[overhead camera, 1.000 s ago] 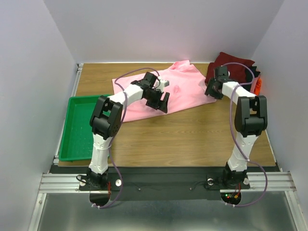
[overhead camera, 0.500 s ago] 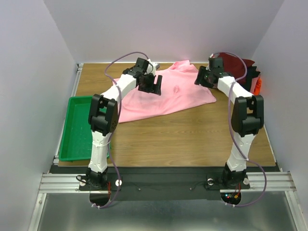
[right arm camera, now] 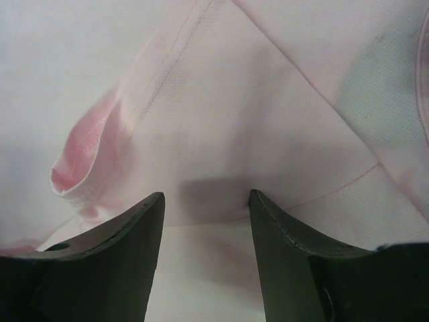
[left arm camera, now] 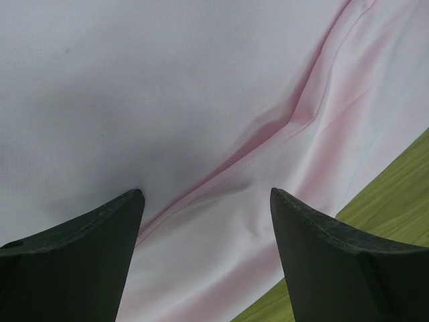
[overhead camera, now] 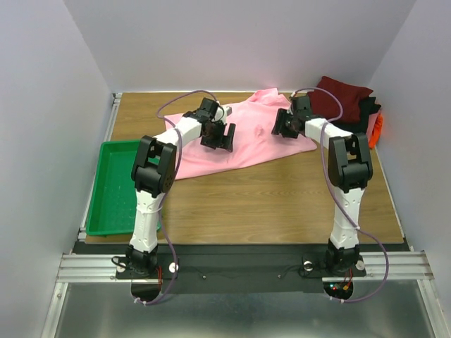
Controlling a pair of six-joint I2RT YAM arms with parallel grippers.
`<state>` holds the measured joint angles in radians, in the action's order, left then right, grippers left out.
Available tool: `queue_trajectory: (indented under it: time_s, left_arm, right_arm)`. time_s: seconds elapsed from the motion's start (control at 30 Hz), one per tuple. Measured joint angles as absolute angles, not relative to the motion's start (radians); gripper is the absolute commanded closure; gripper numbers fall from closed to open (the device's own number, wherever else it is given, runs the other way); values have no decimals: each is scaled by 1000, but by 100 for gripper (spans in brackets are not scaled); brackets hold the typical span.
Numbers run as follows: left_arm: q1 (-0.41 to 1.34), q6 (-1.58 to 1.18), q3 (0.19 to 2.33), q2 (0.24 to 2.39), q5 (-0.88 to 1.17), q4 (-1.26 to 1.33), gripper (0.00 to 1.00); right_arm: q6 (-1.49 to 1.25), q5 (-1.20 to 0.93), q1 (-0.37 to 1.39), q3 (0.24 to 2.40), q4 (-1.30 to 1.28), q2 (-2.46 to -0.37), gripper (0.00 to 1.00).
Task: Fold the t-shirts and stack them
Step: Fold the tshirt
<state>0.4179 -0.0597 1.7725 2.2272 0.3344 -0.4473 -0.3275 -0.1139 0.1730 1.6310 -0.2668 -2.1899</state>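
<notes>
— Where is the soft light pink cloth t-shirt [overhead camera: 246,144]?
— Spread out on the brown wooden tabletop [overhead camera: 268,197], by the middle of the far edge.
— And the others?
— A dark red shirt [overhead camera: 344,95], a black shirt [overhead camera: 366,113] and an orange-red shirt [overhead camera: 378,130] are piled in the far right corner.
— The grippers?
— The left gripper [overhead camera: 220,137] hangs over the pink shirt's left part, jaws wide apart, holding nothing. The right gripper [overhead camera: 282,127] is over a fold on its right part, jaws apart too.
— The green plastic tray [overhead camera: 116,186]?
— At the left edge.
</notes>
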Motion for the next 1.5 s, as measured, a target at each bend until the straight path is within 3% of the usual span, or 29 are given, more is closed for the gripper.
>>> queue_trajectory:
  time_s: [0.37, 0.97, 1.3, 1.5]
  left_arm:
    - [418, -59, 1526, 2085, 357, -331, 12]
    - [449, -88, 1254, 1895, 517, -391, 10]
    - [461, -99, 1309, 1874, 453, -603, 10]
    - [442, -120, 1602, 1898, 384, -662, 10]
  right_arm:
    - [-369, -107, 178, 1376, -215, -2025, 41]
    - [-434, -108, 192, 1178, -467, -1831, 40]
    - [-453, -123, 203, 1148, -649, -1775, 39]
    - [-449, -85, 204, 1380, -785, -1783, 36]
